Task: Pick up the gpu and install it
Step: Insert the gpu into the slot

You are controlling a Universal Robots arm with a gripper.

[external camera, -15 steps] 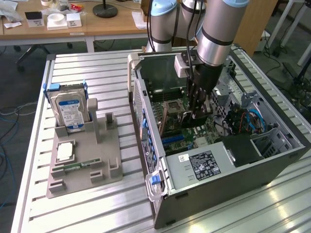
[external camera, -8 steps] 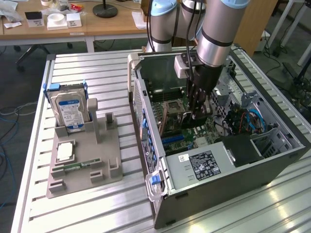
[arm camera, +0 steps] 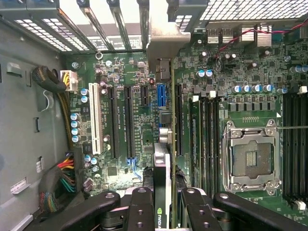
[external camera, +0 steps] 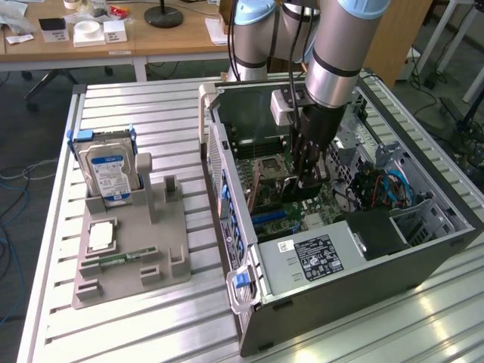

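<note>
Nearest the camera in the exterior view, a grey holder (external camera: 128,265) lies on the slatted table (external camera: 151,333), close to the near corner on the exterior view's left. In its near part are a narrow memory stick (external camera: 121,259) and a square processor chip (external camera: 100,237). At its far end a hard drive (external camera: 106,174) with a blue-white label stands upright.

The open computer case (external camera: 340,302) lies on the table toward the exterior view's right, its near end reaching almost to the near edge. A silver power supply (external camera: 314,257) with a label fills that near end.

Farther in, the claw (external camera: 308,178) reaches down inside the case over the motherboard (external camera: 265,162). It is closed on the gpu (external camera: 302,193), gripping it from both sides.

In the wrist view the black fingers (arm camera: 142,207) of the claw (arm camera: 167,202) flank the gpu (arm camera: 162,192), which stands on edge between them. It hangs over the expansion slots, just beside the blue slot (arm camera: 161,96). The white slot (arm camera: 94,118) lies to one side of it and the empty processor socket (arm camera: 250,156) to the other. I cannot tell whether it touches a slot.

Beyond the case, the arm (external camera: 333,60) rises from the table's far side. A wooden desk (external camera: 113,45) with small items stands behind.
</note>
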